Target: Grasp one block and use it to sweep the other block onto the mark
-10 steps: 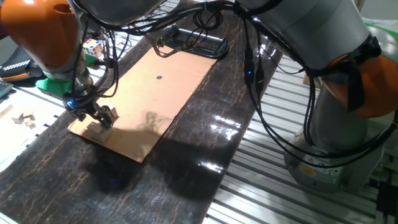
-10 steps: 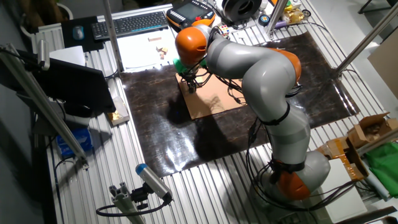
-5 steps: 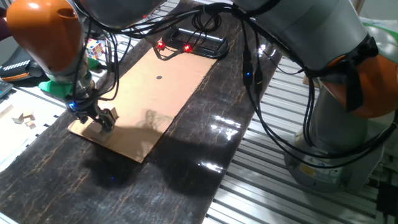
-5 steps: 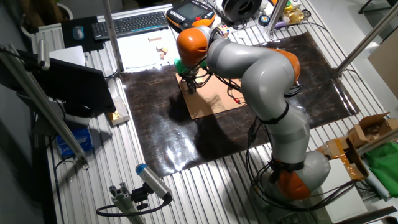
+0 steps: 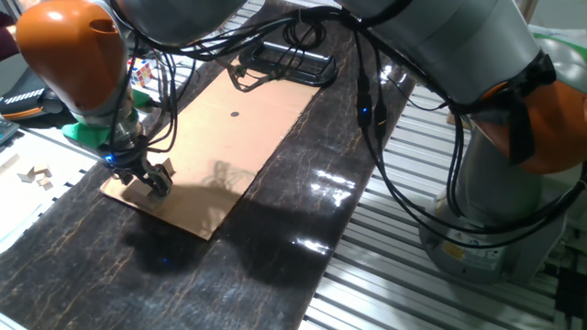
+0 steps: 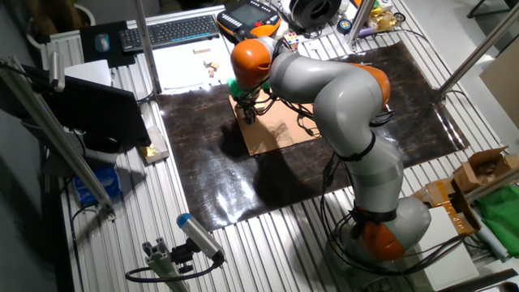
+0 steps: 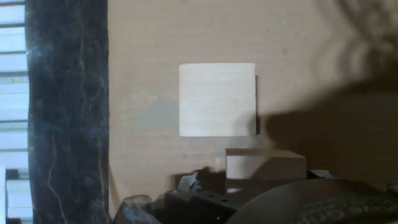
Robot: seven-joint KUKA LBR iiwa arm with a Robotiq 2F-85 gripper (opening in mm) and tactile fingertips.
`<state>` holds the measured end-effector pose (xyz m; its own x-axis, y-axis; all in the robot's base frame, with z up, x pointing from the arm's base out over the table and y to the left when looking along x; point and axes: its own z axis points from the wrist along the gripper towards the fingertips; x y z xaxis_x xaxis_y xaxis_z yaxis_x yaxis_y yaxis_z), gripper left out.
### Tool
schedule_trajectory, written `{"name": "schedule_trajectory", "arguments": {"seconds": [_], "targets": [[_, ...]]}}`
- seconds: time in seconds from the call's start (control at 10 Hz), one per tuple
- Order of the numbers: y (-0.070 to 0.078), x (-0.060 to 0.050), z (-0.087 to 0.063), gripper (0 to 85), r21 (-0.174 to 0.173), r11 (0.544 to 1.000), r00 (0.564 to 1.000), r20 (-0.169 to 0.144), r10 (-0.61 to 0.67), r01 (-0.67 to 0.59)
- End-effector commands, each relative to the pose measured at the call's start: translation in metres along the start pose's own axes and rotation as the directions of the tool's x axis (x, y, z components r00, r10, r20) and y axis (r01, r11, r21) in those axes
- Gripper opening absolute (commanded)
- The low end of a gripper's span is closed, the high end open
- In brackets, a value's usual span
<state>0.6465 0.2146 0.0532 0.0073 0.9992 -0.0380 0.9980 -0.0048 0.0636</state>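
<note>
In the hand view a pale wooden block [image 7: 217,99] lies flat on the tan cardboard [image 7: 155,37]. A second wooden block [image 7: 265,165] sits right below it, between my fingers. My gripper [image 7: 255,186] is open around this second block, a small gap away from the other one. In one fixed view my gripper [image 5: 149,176] is low over the near left corner of the cardboard [image 5: 220,147]. The mark [image 5: 235,115], a tiny black dot, is well beyond it toward the far end. The other fixed view shows my gripper [image 6: 249,116] at the cardboard's edge.
A black rectangular frame with cables [image 5: 289,62] lies past the far end of the cardboard. A dark mat [image 5: 303,238] surrounds the cardboard. Small wooden pieces [image 5: 35,174] lie to the left, off the mat.
My gripper has moved slightly down over the cardboard's near corner, staying low. The red lights at the black frame lit and went off.
</note>
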Motion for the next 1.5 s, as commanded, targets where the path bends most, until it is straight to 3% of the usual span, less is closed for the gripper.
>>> {"name": "schedule_trajectory", "arguments": {"seconds": [0.0,0.6,0.8,1.0,1.1,1.2,1.4], "targets": [[0.0003,0.0002,0.0007,85.0,0.003,1.0,1.0,0.001,0.0,0.0],[-0.0003,0.0,0.0043,82.7,0.023,1.0,1.0,0.006,0.01,-0.01],[-0.0014,-0.0001,0.0045,75.3,0.021,1.0,1.0,0.008,0.003,-0.003],[-0.0028,-0.0007,0.0045,48.0,0.02,1.0,1.0,0.007,-0.016,0.016],[-0.0034,-0.0007,0.0037,18.3,0.02,0.999,1.0,0.004,-0.03,0.029],[-0.0037,-0.0005,0.003,0.7,0.015,0.999,0.999,0.002,-0.036,0.036],[-0.0038,-0.0004,0.0024,0.7,0.012,0.999,0.999,0.001,-0.045,0.045]]}}
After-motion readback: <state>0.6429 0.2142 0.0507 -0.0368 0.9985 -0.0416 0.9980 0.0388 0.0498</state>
